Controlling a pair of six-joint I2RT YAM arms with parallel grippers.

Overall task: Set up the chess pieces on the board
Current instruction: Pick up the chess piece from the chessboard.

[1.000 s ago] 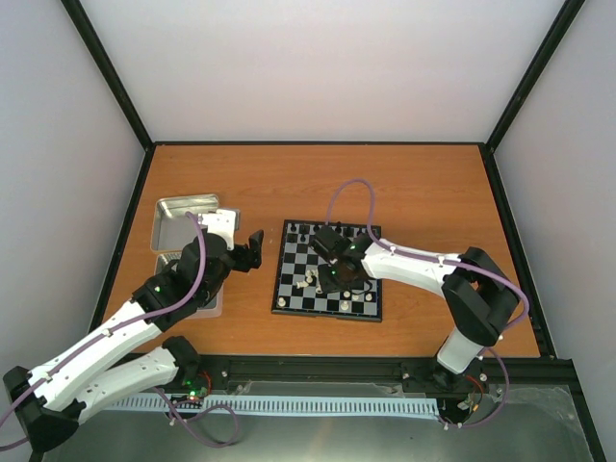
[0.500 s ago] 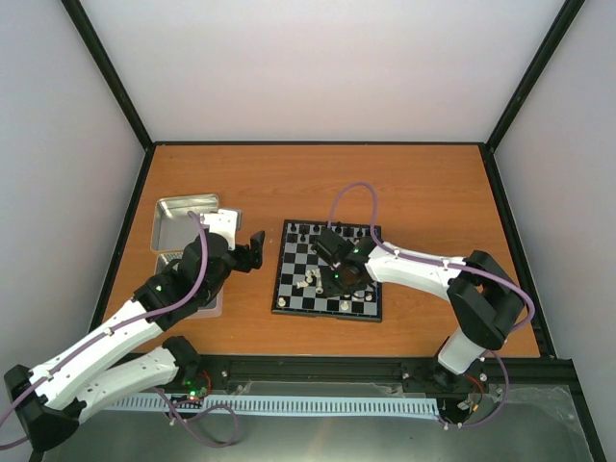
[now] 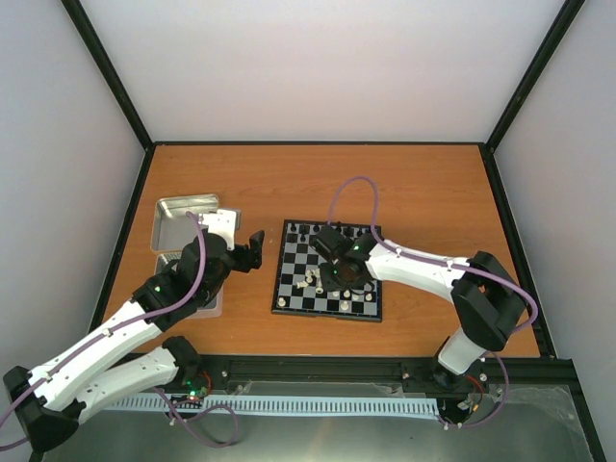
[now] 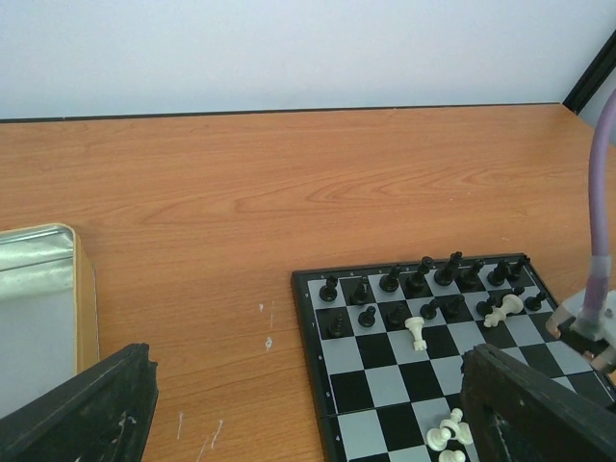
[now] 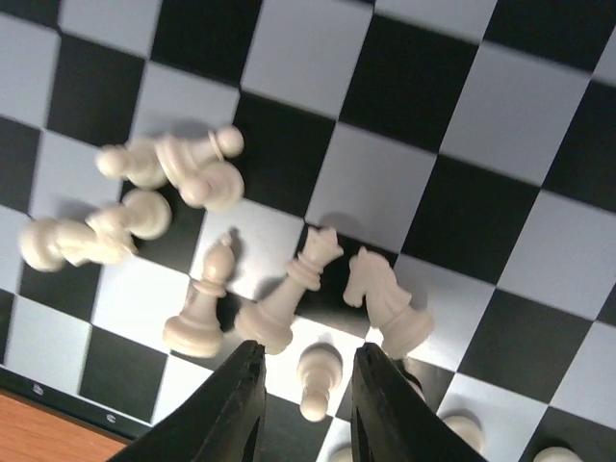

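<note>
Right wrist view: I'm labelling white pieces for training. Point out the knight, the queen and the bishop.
knight (image 5: 381, 295): right wrist view, on its neck.
queen (image 5: 296, 287): right wrist view, on its stem.
bishop (image 5: 205, 294): right wrist view, on its stem.

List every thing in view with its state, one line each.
board, lying flat, only partly set up.
black pieces, upright in the far rows.
white pieces, scattered mid-board, several toppled.
left gripper, open and empty, beside the board.
right gripper, open, low over the board.
pawn, upright between the right gripper's jaws, not touched by them.
tray, lying flat, left of the board.
</note>
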